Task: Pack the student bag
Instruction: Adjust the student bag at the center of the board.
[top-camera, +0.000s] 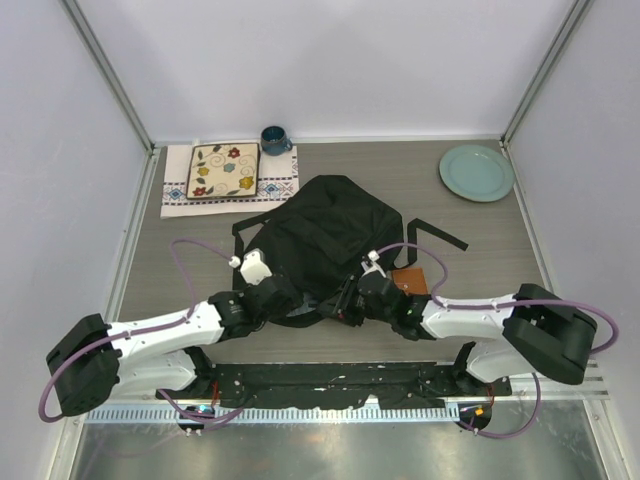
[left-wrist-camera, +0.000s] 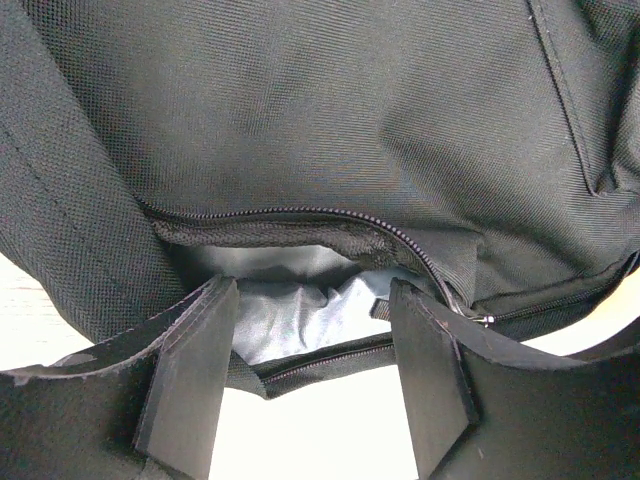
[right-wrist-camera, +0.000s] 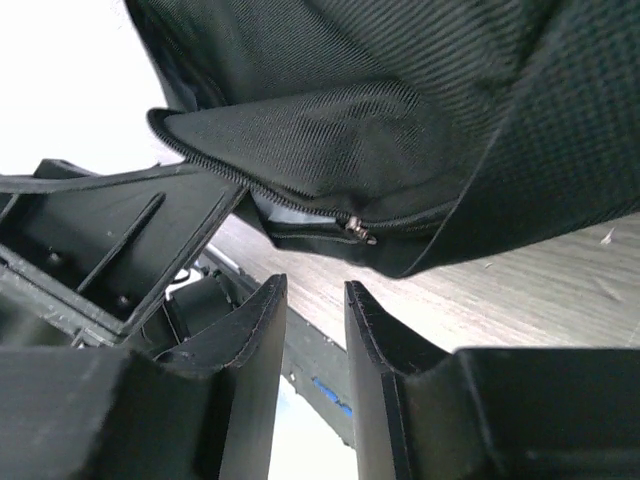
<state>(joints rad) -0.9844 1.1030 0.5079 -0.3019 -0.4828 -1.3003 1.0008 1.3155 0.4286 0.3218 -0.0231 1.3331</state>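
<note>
**A:** Where's the backpack?

**B:** The backpack (top-camera: 330, 225) lies in the middle of the table (top-camera: 490, 225). Its unzipped mouth is at the 6 o'clock edge, facing the arms.

**A:** And the left gripper?

**B:** The left gripper (left-wrist-camera: 310, 288) is at about 7 o'clock of the backpack, right at the mouth. Its jaws are spread wide. The zip (left-wrist-camera: 300, 212) curves across just above the fingers, and the grey lining (left-wrist-camera: 270, 262) shows in the gap. The lower edge of the mouth runs between the fingers, but they aren't pinching it.

**A:** The right gripper?

**B:** The right gripper (right-wrist-camera: 312, 290) is at 6 o'clock, low beside the same edge. Its jaws stand a narrow gap apart, with only bare table showing between them. A zip pull (right-wrist-camera: 356, 230) hangs just beyond the fingertips.

**A:** Anything else around?

**B:** There's a round plate (top-camera: 476, 172) at 2 o'clock of the backpack and a mug (top-camera: 274, 139) at 11. A square plate (top-camera: 223, 170) sits on a cloth (top-camera: 280, 188) at 10. A flat brown thing (top-camera: 408, 280) at 4 o'clock is partly under the right arm, and I can't tell what it is.
</note>
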